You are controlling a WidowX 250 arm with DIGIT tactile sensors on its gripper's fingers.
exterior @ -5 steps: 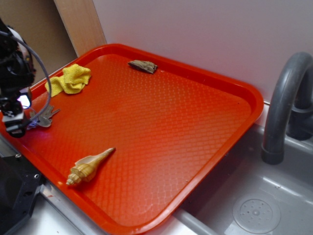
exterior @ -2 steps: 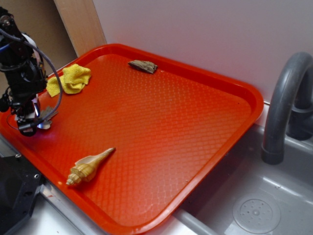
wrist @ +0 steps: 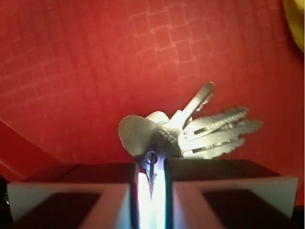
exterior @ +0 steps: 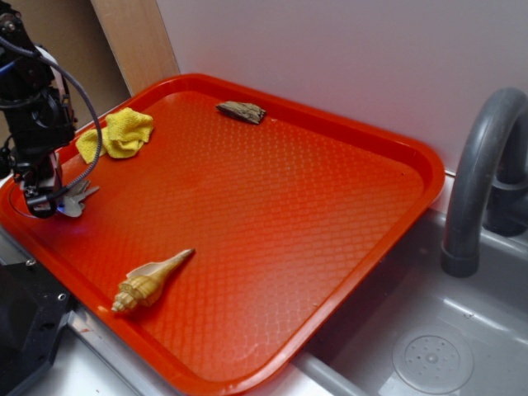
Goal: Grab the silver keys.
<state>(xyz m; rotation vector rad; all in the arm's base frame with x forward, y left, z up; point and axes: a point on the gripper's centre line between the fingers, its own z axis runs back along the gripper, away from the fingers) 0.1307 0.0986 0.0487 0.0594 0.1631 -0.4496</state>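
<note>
The silver keys (exterior: pixel 76 198) are a small fanned bunch of grey metal keys at the left end of the red tray (exterior: pixel 330 206). My gripper (exterior: pixel 43 206) stands right at their left side, pointing down. In the wrist view the keys (wrist: pixel 190 131) spread out just beyond the jaws, over the red tray (wrist: pixel 71 71). My gripper (wrist: pixel 151 164) is shut to a narrow slit, with the keys' thin wire ring pinched in it. I cannot tell whether the bunch touches the tray.
A yellow cloth (exterior: pixel 120 134) lies just behind the keys. A beige spiral seashell (exterior: pixel 148 282) lies near the tray's front edge, and a brown piece of bark (exterior: pixel 241 110) at its back rim. A grey faucet (exterior: pixel 478 165) and sink (exterior: pixel 429 355) are to the right.
My gripper moved right onto the keys' ring end, then shifted slightly down. The keys turned a little and stay at the jaws.
</note>
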